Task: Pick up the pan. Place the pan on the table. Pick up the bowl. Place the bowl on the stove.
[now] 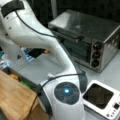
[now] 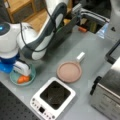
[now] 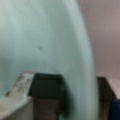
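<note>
One pan (image 2: 69, 72), one bowl (image 2: 15, 78).

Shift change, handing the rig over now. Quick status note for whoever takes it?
Gripper: down at the bowl, a finger over its rim beside the orange food; the wrist view is filled by teal bowl wall.
Pan: flat on the table, off the stove. Done.
Stove plate is bare in both front views.
Bowl sits on the table at a front view's left, not lifted.
Left: bowl onto stove.
</note>
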Tool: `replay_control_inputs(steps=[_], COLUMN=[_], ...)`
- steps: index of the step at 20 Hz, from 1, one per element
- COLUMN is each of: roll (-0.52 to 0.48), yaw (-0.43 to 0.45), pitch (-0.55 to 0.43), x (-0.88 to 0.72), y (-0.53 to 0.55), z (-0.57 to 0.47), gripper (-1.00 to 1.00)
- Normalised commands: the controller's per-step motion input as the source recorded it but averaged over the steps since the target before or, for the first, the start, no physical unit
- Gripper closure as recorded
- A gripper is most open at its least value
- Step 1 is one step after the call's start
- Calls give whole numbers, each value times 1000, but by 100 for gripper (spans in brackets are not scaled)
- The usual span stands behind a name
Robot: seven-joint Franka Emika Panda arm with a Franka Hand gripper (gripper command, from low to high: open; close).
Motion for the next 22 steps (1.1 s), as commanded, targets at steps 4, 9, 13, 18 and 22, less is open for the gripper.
replay_control_inputs(steps=[4, 9, 13, 18, 22], roll=[91, 94, 91, 94, 87], yaw=[-90, -107, -130, -132, -134], pitch=[-3, -1, 1, 0, -5], x=[-142, -124, -94, -68, -46], y=[93, 133, 167, 196, 206], z=[37, 84, 87, 79, 82], gripper=[100, 100, 100, 100, 100])
